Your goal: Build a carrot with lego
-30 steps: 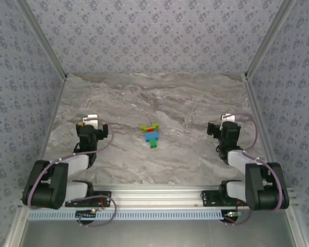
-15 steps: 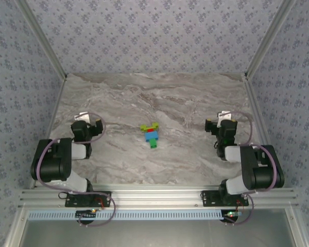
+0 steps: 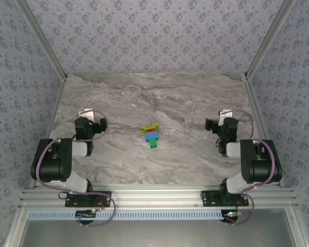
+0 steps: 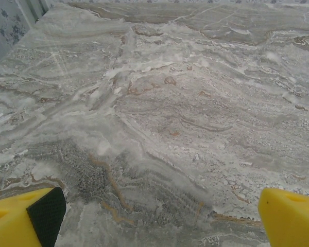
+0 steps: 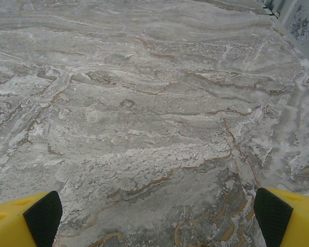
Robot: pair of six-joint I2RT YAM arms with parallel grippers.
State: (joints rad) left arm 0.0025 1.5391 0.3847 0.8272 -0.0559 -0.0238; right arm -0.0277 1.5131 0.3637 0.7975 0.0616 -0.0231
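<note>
We locate the carrot, a small elongated figure of joined studded plastic bricks, lying flat near the middle of the grey-veined marble-pattern bench. Its lime-green forked end points toward the far wall, red and blue bricks form its middle, and its green tip points toward the arm bases. The figure lies between the two tools and well apart from both. The left tool sits to the left of the figure, near the left edge of the bench, with its arm folded back toward its base. The right tool sits in the matching position on the right side. In the left wrist view we see the yellow fingers set wide apart at the lower corners, a black pad on one of them, with bare bench surface between. In the right wrist view both yellow fingers carry black pads, the jaws likewise stand wide apart, and bare bench surface lies between them. Blue-grey patterned walls enclose the bench on three sides, and an aluminium rail along the near edge carries both arm bases.
</note>
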